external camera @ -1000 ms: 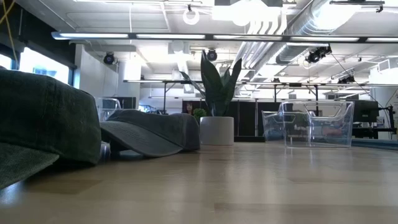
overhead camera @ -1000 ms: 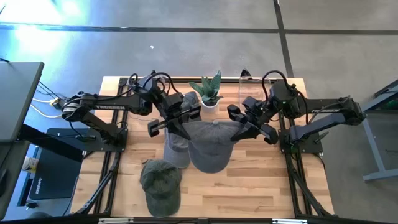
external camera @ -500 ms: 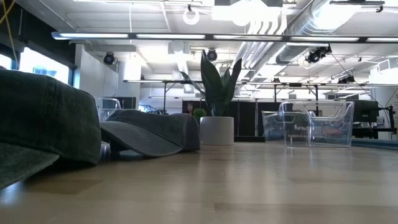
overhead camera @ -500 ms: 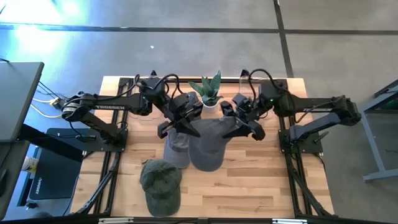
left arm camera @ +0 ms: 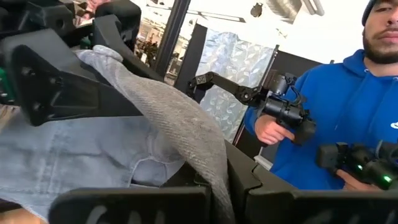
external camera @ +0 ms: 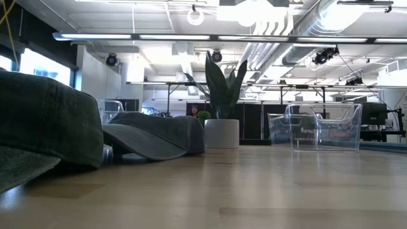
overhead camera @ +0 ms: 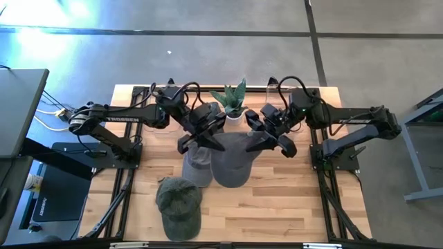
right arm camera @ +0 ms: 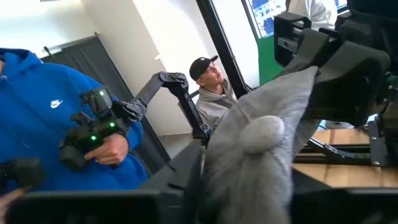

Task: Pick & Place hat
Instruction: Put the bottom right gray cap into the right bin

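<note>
Two matte black jointed arms with looping black cables; the left arm bears white lettering.

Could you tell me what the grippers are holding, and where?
Both the left gripper and right gripper grip the grey cap, at opposite edges.

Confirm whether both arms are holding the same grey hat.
Yes: the left pincer and right pincer each grip one side of the grey hat.

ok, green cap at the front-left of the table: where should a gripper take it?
Probably the green cap by its brim, coming straight down. In the high view it lies flat, touching the hat behind it; the crown looks soft and wide, the brim thin. Both grippers, left and right, currently hold the grey cap.
</note>
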{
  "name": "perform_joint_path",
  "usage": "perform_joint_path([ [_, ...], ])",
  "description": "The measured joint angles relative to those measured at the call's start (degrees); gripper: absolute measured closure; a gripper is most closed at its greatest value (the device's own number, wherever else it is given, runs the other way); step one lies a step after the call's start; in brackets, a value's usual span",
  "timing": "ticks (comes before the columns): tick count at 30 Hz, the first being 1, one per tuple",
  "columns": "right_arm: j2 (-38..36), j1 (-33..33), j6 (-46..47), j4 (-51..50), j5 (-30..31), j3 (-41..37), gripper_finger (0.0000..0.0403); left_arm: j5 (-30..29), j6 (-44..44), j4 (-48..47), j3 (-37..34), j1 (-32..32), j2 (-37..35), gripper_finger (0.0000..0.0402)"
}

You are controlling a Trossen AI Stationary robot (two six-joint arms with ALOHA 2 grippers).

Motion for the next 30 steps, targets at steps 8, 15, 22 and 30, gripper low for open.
perform_joint_path([
  [8, 0.0, 0.0, -1.9, -0.3, 2.3, 0.0, 0.0383, -2.2, 0.0, -1.6, 0.0, 1.4, 0.0, 0.0367],
  [15, -4.9, -3.5, -6.3, -14.8, 4.2, 0.0, 0.0391, 5.4, 3.6, -9.9, 0.0, 8.6, 0.1, 0.028],
  [22, -11.9, -13.9, -17.4, -39.8, 8.0, 2.5, 0.0392, 3.8, 5.6, -10.4, 0.0, 11.6, -3.1, 0.0259],
  [30, -11.1, -30.8, -38.5, -59.0, 14.0, 4.3, 0.0394, -2.8, 7.1, -10.3, 0.0, 10.2, -5.7, 0.0259],
])
